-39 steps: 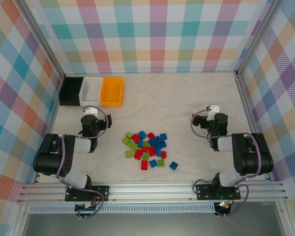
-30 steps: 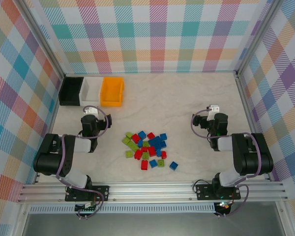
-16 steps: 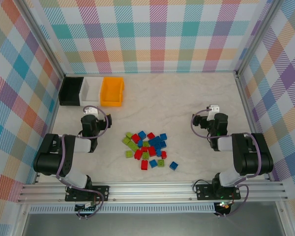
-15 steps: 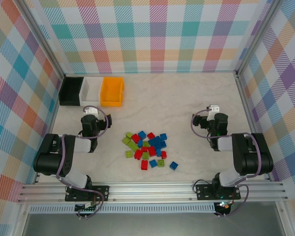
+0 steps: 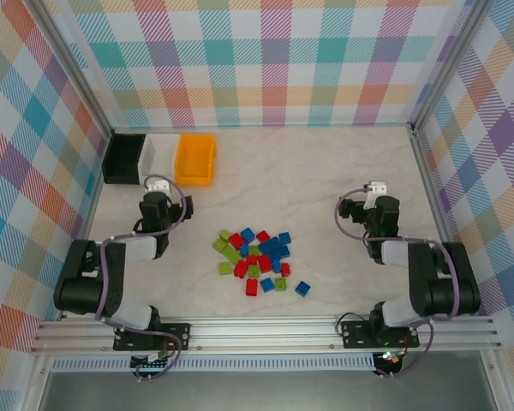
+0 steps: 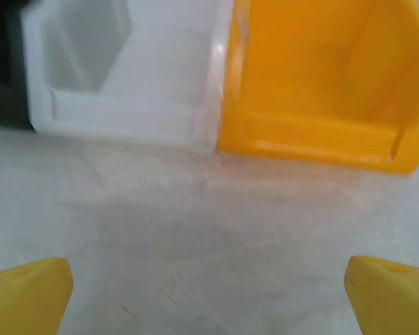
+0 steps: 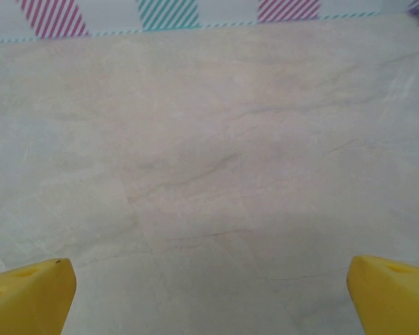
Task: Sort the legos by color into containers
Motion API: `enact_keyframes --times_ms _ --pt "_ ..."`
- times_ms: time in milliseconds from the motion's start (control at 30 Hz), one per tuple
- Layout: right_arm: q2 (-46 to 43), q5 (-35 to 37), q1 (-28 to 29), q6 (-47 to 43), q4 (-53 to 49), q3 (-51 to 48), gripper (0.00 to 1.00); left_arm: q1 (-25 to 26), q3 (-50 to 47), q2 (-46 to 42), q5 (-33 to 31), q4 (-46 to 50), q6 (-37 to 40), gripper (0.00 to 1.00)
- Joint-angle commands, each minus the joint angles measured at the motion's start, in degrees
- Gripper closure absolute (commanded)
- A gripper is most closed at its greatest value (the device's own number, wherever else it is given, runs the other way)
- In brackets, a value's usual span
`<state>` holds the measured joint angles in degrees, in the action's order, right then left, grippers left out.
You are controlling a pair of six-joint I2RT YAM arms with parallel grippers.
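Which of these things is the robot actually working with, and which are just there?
Part of the job:
- legos, a mixed red, blue and green pile
- black bin
- white bin
- orange bin
- left gripper and right gripper, both open

Just there:
- marbled tabletop
- checked walls
- metal rail

Legos (image 5: 255,257) red, blue, lime. Black bin (image 5: 122,160), white bin (image 5: 147,150), orange bin (image 5: 194,158). Pastel plaid walls (image 5: 265,60).
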<state>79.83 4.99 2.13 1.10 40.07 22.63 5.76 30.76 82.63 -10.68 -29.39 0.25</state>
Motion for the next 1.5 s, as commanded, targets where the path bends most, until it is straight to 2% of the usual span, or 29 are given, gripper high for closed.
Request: enact_keyframes --times_ms 0,67,133,200,233,300,333,367,400,500,567,633,667,700,733,767,833,867,900,933,967,1000,1167,1333,1467 --pt "-6.74 9.28 3.55 1.06 -9.36 3.39 0.00 1.74 4.29 -9.02 -3.11 9.42 -2.09 0.00" --pt "-8.41 17.25 6.87 1.42 -16.88 7.10 0.00 1.85 4.33 -12.67 -2.51 7.89 -7.00 0.00" --pt "-7.50 24.35 9.72 -0.26 -20.90 10.12 0.00 1.59 6.76 -13.54 -6.56 9.72 -17.75 0.00" --pt "-7.44 26.77 9.45 7.45 -21.30 10.89 0.00 0.70 13.04 -13.18 -9.01 22.63 -29.25 0.00" --pt "-8.77 25.89 8.70 14.33 -21.18 10.20 0.00 0.31 17.97 -12.31 -9.61 31.04 -32.75 0.00" --pt "-12.84 20.11 5.87 31.82 -23.22 7.53 0.00 0.18 25.27 -9.69 -7.56 39.27 -32.35 0.00" --pt "-13.38 11.80 2.69 37.91 -19.60 5.01 0.00 0.13 28.03 -8.02 -6.11 41.75 -32.42 0.00" --pt "-12.16 4.78 0.12 39.78 -14.31 3.36 0.00 -0.09 30.08 -6.53 -2.78 42.69 -31.97 0.00" --pt "-10.79 1.39 -0.38 39.04 -14.58 4.58 0.00 -0.04 31.41 -5.36 -0.15 43.14 -31.99 0.00" --pt "-7.32 -4.94 0.10 33.18 -29.62 13.75 0.00 -0.03 32.68 -3.38 8.14 40.74 -33.95 0.00" --pt "-7.55 -7.74 0.24 30.23 -30.36 14.56 0.00 0.04 31.29 -3.46 10.37 36.84 -36.03 0.00" --pt "-8.49 -6.69 0.64 28.50 -31.77 15.17 0.00 1.26 30.30 -4.88 6.66 35.32 -36.82 0.00" --pt "-8.41 -3.27 1.53 27.27 -34.77 16.70 0.00 2.79 29.88 -6.18 1.85 35.35 -35.61 0.00" --pt "-7.52 0.96 2.86 25.17 -39.75 19.27 0.00 5.67 28.62 -8.01 -5.63 34.02 -33.04 0.00" --pt "-6.06 4.84 3.87 23.18 -44.36 21.97 0.00 8.91 26.12 -9.98 -13.03 30.72 -30.35 0.00" --pt "-4.58 7.13 4.42 22.36 -48.01 24.46 0.00 10.99 23.26 -11.51 -17.08 26.59 -29.20 0.00" --pt "-2.67 7.52 4.61 20.79 -50.85 26.48 0.00 10.43 21.01 -11.63 -16.32 24.79 -34.70 0.00" --pt "-2.03 6.93 4.68 20.11 -51.96 27.26 0.00 9.41 22.30 -9.95 -14.42 27.53 -38.34 0.00" --pt "-1.57 6.01 4.74 19.39 -52.49 27.69 0.00 8.65 24.45 -7.74 -10.27 30.03 -38.68 0.00" --pt "-1.07 5.02 4.81 19.04 -52.91 28.01 0.00 8.59 26.80 -4.93 -4.90 30.69 -35.77 0.07" --pt "-0.61 3.85 4.89 18.81 -53.45 28.31 0.00 9.43 29.31 -2.41 -1.61 31.07 -33.10 0.20" --pt "-0.16 2.72 4.90 18.47 -53.77 28.58 0.01 10.62 31.12 -0.45 -1.45 31.70 -32.30 0.25" --pt "1.88 -0.63 5.16 19.37 -55.24 29.22 0.01 15.69 46.00 13.64 -6.22 38.54 -28.08 0.25" --pt "1.66 -4.08 5.69 19.94 -53.86 27.75 0.00 15.69 59.25 26.77 -14.45 49.56 -26.46 0.25" --pt "1.00 -4.60 6.30 19.31 -53.85 27.23 0.00 14.84 67.18 34.52 -15.19 55.31 -25.70 0.26"
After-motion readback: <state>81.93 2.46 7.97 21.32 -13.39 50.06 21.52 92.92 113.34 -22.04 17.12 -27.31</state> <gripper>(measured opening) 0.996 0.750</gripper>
